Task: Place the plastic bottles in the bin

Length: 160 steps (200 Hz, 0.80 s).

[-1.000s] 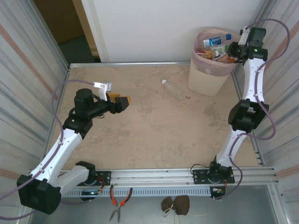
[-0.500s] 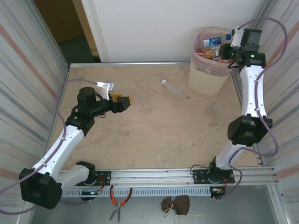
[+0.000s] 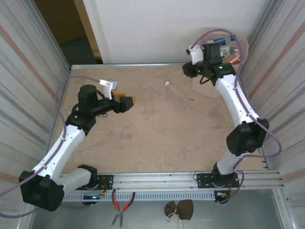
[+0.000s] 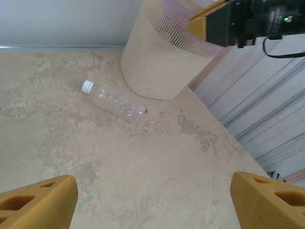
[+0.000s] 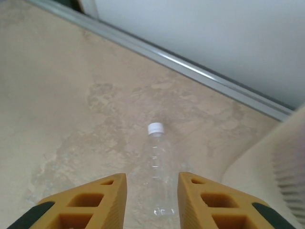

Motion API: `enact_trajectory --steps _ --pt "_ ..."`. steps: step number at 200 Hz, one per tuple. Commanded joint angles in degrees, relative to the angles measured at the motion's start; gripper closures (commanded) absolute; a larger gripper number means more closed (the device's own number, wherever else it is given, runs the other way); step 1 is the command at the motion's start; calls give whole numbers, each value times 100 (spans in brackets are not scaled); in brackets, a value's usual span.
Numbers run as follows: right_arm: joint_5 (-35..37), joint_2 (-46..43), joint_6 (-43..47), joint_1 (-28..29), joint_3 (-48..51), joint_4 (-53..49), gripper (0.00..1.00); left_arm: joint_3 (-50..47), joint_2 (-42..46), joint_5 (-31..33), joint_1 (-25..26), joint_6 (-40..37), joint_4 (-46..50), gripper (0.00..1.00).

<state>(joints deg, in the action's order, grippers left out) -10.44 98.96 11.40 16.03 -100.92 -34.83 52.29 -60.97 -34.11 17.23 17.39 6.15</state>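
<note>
yellow-orange fingers on the left gripper (image 4: 152, 205) are spread wide, one in each bottom corner of its wrist view, holding nothing, just hanging over the mottled beige tabletop (image 4: 157, 157). the right gripper (image 5: 152, 191) has its yellow-orange fingers only a little apart, a narrow gap with nothing pinched in it and not touching anything.

the clear plastic bottle with a white cap (image 5: 158, 179) lies on its side on the table, below the right gripper and lined up with that gap, its long axis running straight away from the fingers, cap end farthest. from the left wrist it sits well ahead of the wide fingers, cap to the left. from above it's diagonal, cap far-left, other end near the base of the tall beige ribbed plastic bin (image 4: 157, 57).
</note>
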Motion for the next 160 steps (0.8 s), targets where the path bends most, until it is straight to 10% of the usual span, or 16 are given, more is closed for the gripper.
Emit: enact_trajectory --steps 1,160 --pt "392 531 612 279 -71 74 64 154 93 -88 -37 -167 156 16" --pt "1404 4008 1190 559 -2724 -1076 25 -2 237 54 -36 2 199 16"
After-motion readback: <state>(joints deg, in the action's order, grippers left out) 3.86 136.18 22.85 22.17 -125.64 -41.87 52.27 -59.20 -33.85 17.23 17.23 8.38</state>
